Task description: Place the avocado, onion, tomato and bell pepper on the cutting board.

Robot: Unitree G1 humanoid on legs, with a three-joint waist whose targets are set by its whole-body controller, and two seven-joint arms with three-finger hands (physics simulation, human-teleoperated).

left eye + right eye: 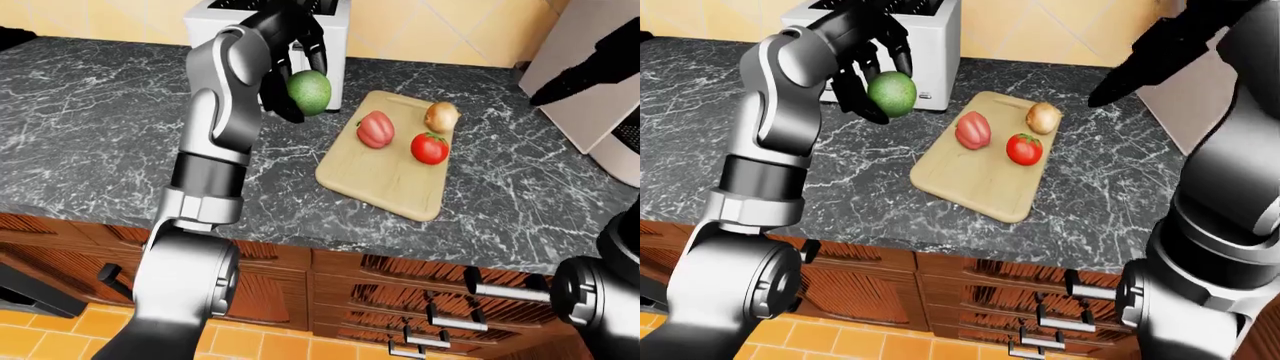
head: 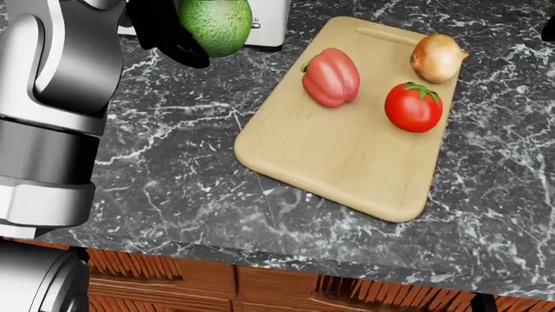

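My left hand [image 1: 872, 84] holds the green avocado [image 2: 215, 25] in the air, black fingers shut round it, left of the cutting board and above the dark counter. The wooden cutting board [image 2: 347, 156] lies at an angle on the counter. On it are the red bell pepper [image 2: 330, 77], the tomato [image 2: 414, 107] and, at the board's top right corner, the brown onion [image 2: 436, 57]. My right hand [image 1: 1112, 88] hangs open, high above and to the right of the board, holding nothing; it is out of the head view.
A white toaster [image 1: 932, 37] stands at the wall just behind the avocado. A pale appliance [image 1: 590, 82] stands at the counter's right. The marble counter's near edge [image 2: 260, 250] runs above wooden drawers with metal handles [image 1: 505, 292].
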